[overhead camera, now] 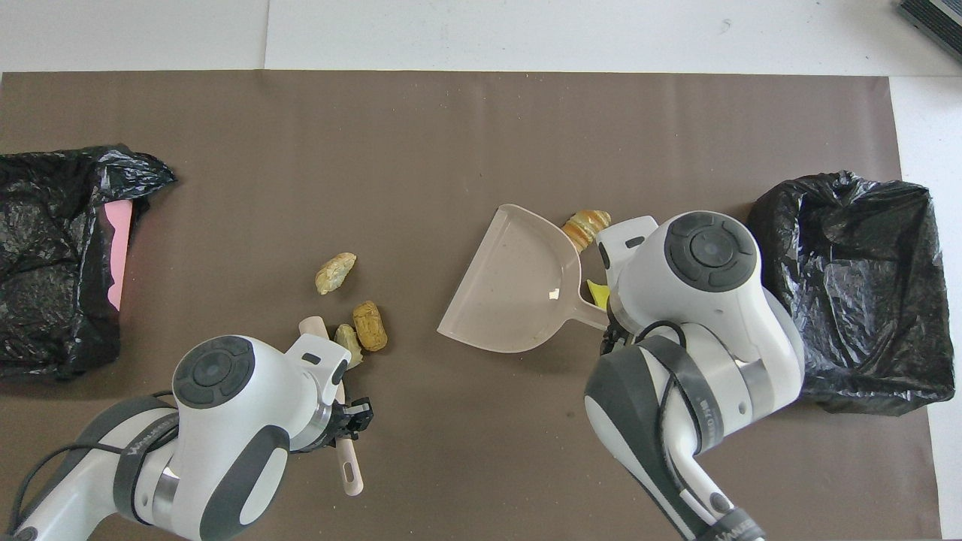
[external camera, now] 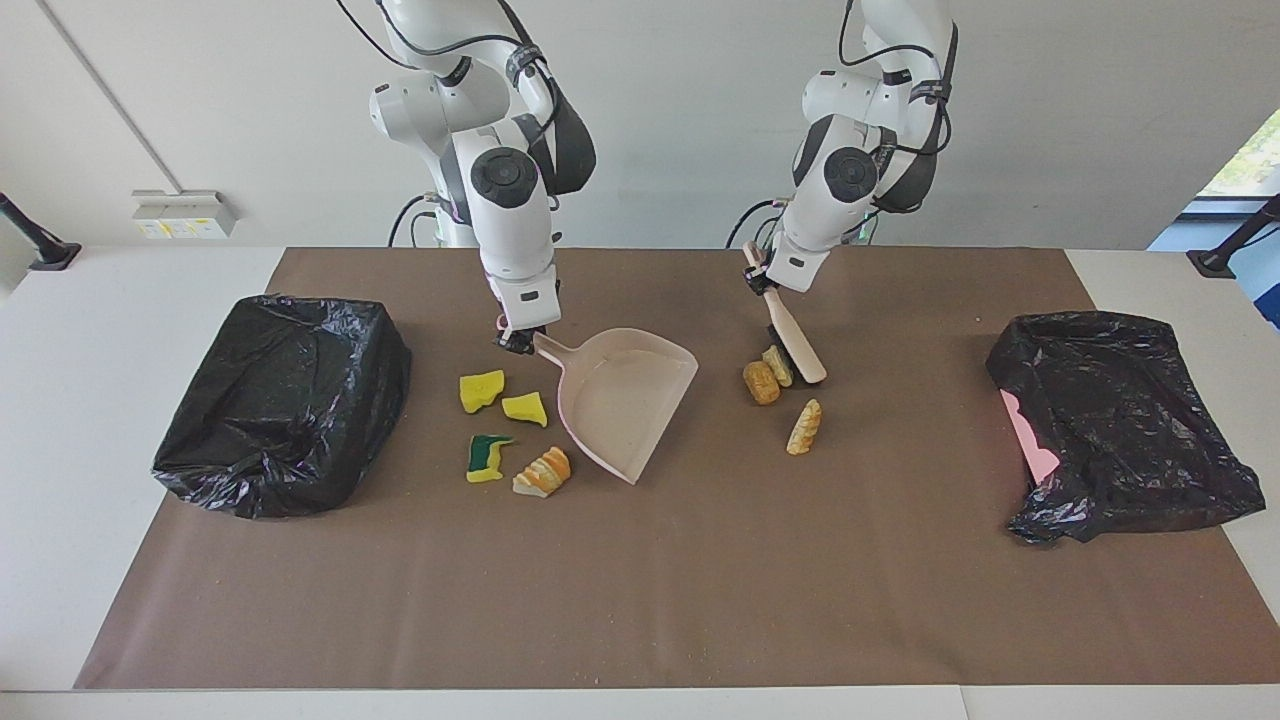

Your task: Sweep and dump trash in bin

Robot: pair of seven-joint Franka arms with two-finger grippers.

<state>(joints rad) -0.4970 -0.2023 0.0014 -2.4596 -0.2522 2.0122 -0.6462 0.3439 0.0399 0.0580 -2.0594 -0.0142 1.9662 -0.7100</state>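
Observation:
My right gripper (external camera: 520, 340) is shut on the handle of the pale pink dustpan (external camera: 625, 395), which sits low on the brown mat with its mouth toward the left arm's end. My left gripper (external camera: 760, 282) is shut on the pink brush (external camera: 795, 345), whose head is down beside three tan bread chunks (external camera: 761, 382) (external camera: 778, 364) (external camera: 804, 427). Two yellow sponge pieces (external camera: 481, 390) (external camera: 526, 408), a green-backed one (external camera: 487, 457) and the striped pastry (external camera: 543, 471) lie beside the dustpan toward the right arm's end. In the overhead view the dustpan (overhead camera: 518, 285), brush handle (overhead camera: 347, 458) and bread (overhead camera: 370, 325) show; the right arm hides most sponges.
A bin lined with a black bag (external camera: 285, 400) stands at the right arm's end of the mat. A second black-bagged bin (external camera: 1120, 420), with a pink edge showing, stands at the left arm's end. Crumbs dot the mat farthest from the robots.

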